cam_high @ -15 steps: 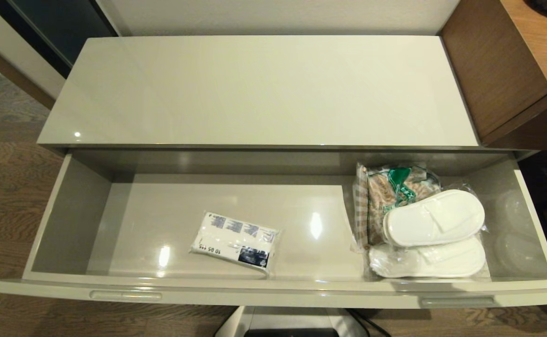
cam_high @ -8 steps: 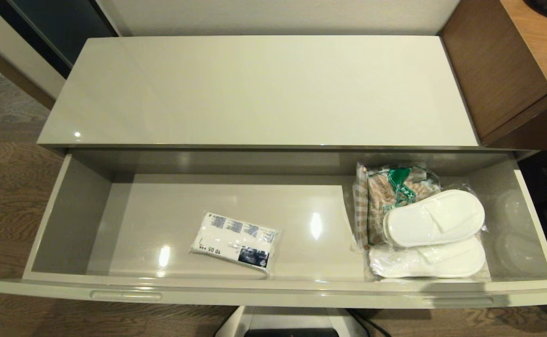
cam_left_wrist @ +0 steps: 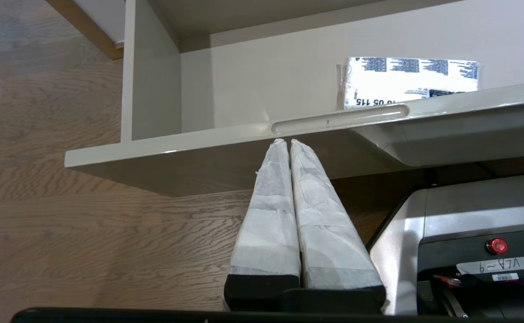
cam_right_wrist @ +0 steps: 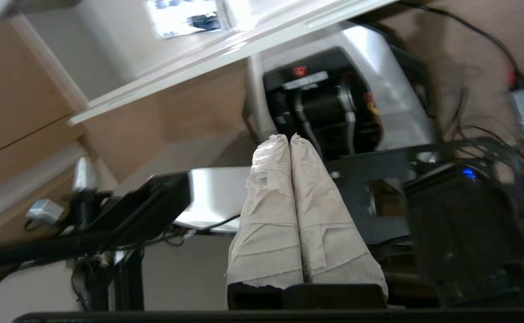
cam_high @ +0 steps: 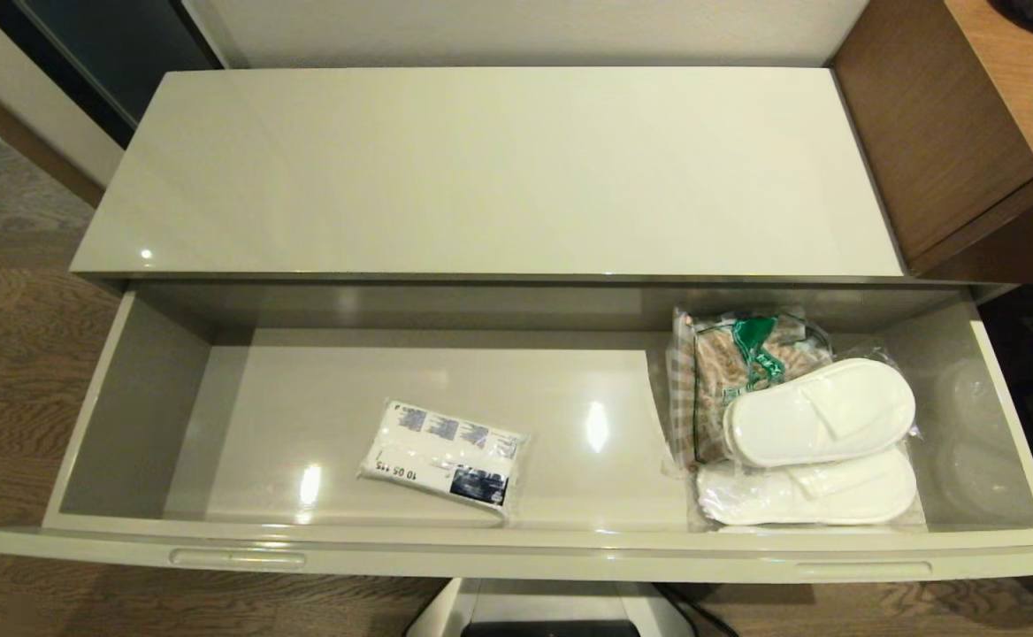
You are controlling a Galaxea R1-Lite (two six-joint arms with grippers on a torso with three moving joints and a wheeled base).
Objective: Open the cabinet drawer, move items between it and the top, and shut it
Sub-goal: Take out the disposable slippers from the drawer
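The cabinet drawer [cam_high: 516, 557] stands pulled out wide below the glossy top [cam_high: 490, 168], which is bare. Inside, a white tissue pack [cam_high: 446, 456] with blue print lies left of centre. White slippers [cam_high: 813, 442] in clear wrap lie at the right end, partly over a checked snack bag [cam_high: 729, 363]. My left gripper [cam_left_wrist: 287, 141] is shut and empty, its tips just below the drawer front's left handle slot [cam_left_wrist: 340, 119]; the tissue pack [cam_left_wrist: 408, 80] shows beyond the rim. My right gripper [cam_right_wrist: 287, 138] is shut and empty, high above the robot's base, away from the drawer.
A brown wood desk [cam_high: 967, 124] stands against the cabinet's right end. Wood floor [cam_high: 12, 354] lies to the left. The robot's base [cam_high: 552, 610] sits under the drawer front's middle. Cables and dark gear [cam_right_wrist: 468, 202] surround the right gripper.
In the head view, a shadow at the drawer's right handle slot has gone. Drawer and items have not moved.
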